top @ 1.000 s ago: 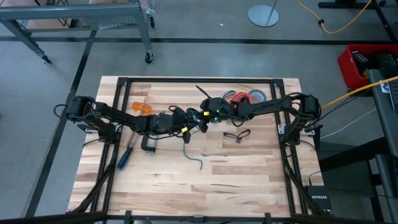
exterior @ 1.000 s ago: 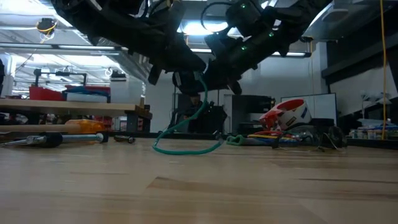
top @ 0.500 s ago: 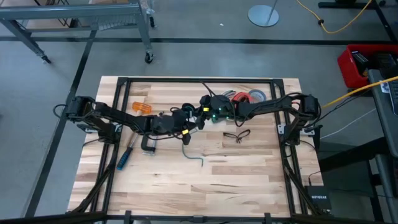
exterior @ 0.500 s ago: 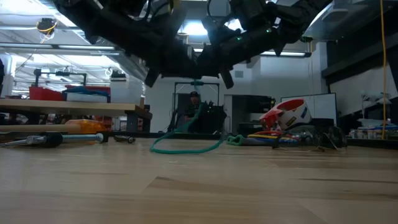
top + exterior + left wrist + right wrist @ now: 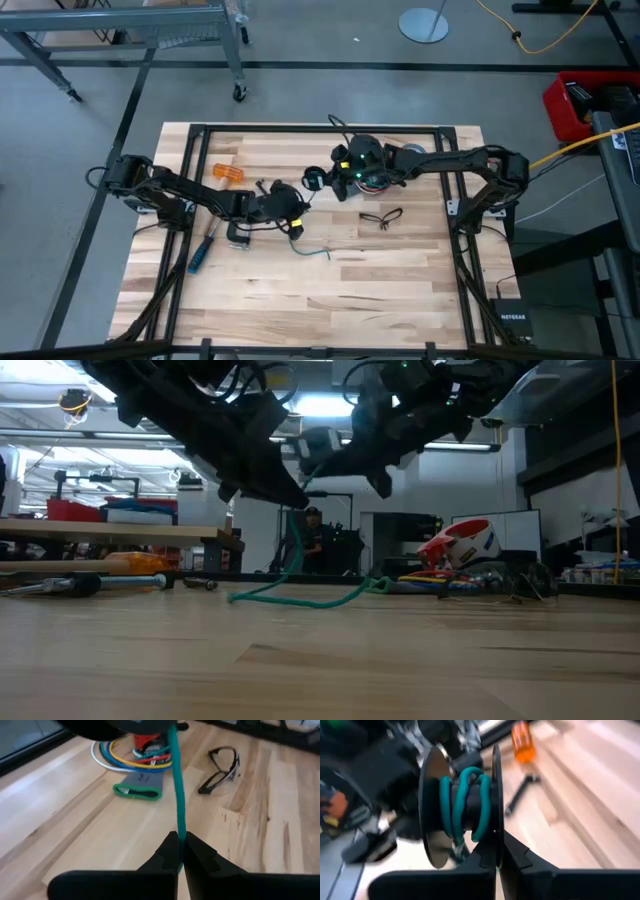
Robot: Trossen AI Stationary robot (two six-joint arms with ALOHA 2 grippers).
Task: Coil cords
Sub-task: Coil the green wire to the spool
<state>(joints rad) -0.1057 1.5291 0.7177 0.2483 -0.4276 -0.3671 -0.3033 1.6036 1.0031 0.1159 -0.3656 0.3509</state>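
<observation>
Left gripper [image 5: 180, 851] pinches teal cord [image 5: 176, 785]; right gripper [image 5: 498, 851] clamps spool [image 5: 460, 810], visible in right wrist and high views.

The table [image 5: 400, 290] carries one teal-green cord [image 5: 310, 250], one pair of safety glasses [image 5: 380, 217], one orange-headed mallet [image 5: 227, 173], one blue-handled screwdriver [image 5: 200, 255] and two arms.

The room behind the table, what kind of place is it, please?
Probably a workshop or robotics lab: a wooden workbench carrying a screwdriver and safety glasses, a concrete floor with a wheeled metal rack, and shelving under strip lights in the low view.
</observation>
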